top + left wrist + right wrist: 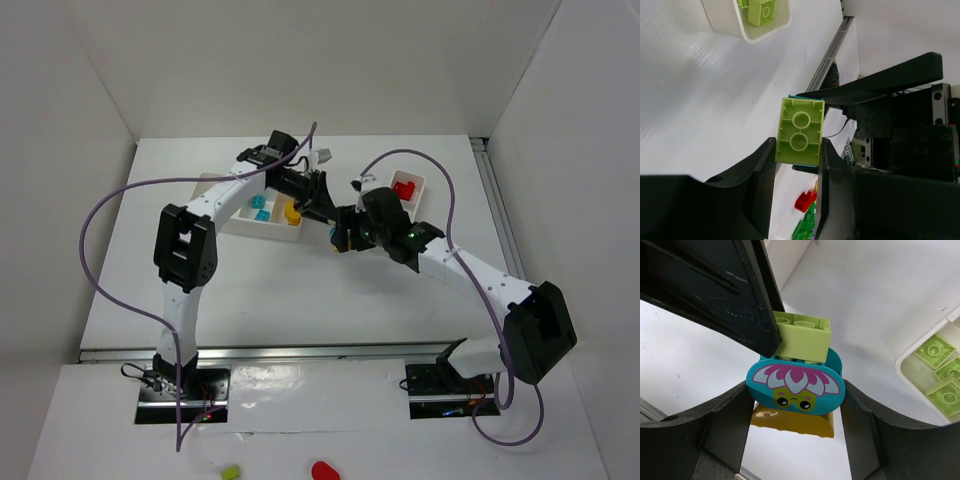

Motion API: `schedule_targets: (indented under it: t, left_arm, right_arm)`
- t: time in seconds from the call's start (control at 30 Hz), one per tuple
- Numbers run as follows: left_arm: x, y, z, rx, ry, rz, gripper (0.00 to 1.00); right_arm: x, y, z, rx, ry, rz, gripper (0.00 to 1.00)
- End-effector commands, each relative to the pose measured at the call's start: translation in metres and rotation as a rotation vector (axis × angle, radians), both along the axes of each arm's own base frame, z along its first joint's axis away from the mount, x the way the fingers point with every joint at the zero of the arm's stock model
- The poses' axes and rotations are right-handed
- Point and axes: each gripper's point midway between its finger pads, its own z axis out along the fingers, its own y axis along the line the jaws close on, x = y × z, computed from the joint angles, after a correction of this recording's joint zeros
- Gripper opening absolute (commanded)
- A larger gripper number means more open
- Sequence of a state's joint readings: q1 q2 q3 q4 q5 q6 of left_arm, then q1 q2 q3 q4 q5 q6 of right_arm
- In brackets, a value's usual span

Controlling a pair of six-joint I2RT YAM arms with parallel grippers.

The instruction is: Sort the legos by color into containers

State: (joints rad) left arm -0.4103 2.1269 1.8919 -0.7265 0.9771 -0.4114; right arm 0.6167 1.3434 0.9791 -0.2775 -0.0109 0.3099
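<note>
Both grippers meet over the middle of the table on one stack of legos. My left gripper (797,150) is shut on a lime green brick (800,131), its hollow underside facing the camera. My right gripper (796,395) is shut on a cyan-blue rounded brick with a flower face (796,387). The lime brick (802,335) sits upside down on the cyan brick and a yellow brick (795,422) hangs under the cyan one. In the top view the left gripper (318,205) and right gripper (340,232) touch between the two trays.
The wider white tray (240,224) at the left holds cyan bricks (262,208) and an orange one (290,212). The narrower tray (418,178) at the right holds a red brick (404,188). Its lime compartment shows in the wrist views (760,36) (905,371).
</note>
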Motion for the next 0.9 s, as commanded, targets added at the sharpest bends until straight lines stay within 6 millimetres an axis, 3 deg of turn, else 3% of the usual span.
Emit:
schedule_targets:
  t: [0.0, 0.2, 0.3, 0.33, 0.5, 0.6, 0.63, 0.7, 0.73, 0.87]
  left_arm:
    - [0.038, 0.000, 0.017, -0.032, -0.069, 0.092, 0.00]
    - [0.055, -0.002, 0.021, -0.053, -0.070, 0.127, 0.00]
    - [0.058, -0.004, 0.011, -0.049, -0.051, 0.133, 0.00]
    - [0.057, -0.009, 0.012, -0.047, -0.061, 0.128, 0.00]
    - [0.049, -0.039, -0.001, -0.039, -0.058, 0.074, 0.00]
    - [0.041, -0.064, -0.021, -0.016, -0.045, 0.035, 0.00]
    - [0.041, -0.072, -0.017, -0.028, -0.064, 0.022, 0.00]
    - [0.043, -0.086, -0.037, 0.018, -0.062, 0.032, 0.00]
    - [0.048, -0.093, -0.032, 0.016, -0.096, 0.038, 0.00]
    - [0.054, -0.106, -0.045, 0.079, -0.137, 0.073, 0.00]
  right_arm:
    - [-0.010, -0.008, -0.006, -0.023, 0.021, -0.007, 0.39]
    - [-0.010, -0.016, -0.011, -0.056, 0.033, -0.032, 0.39]
    - [-0.009, -0.026, -0.007, -0.082, 0.014, -0.073, 0.38]
    - [-0.007, -0.029, 0.002, -0.076, -0.004, -0.096, 0.38]
    - [0.001, -0.090, 0.046, -0.124, -0.113, -0.375, 0.38]
    - [0.000, -0.125, 0.071, -0.125, -0.187, -0.559, 0.38]
    - [-0.003, -0.136, 0.076, -0.130, -0.189, -0.609, 0.38]
    - [-0.006, -0.152, 0.090, -0.107, -0.228, -0.705, 0.38]
    - [-0.010, -0.158, 0.093, -0.112, -0.227, -0.733, 0.38]
    - [-0.013, -0.172, 0.109, -0.086, -0.258, -0.805, 0.38]
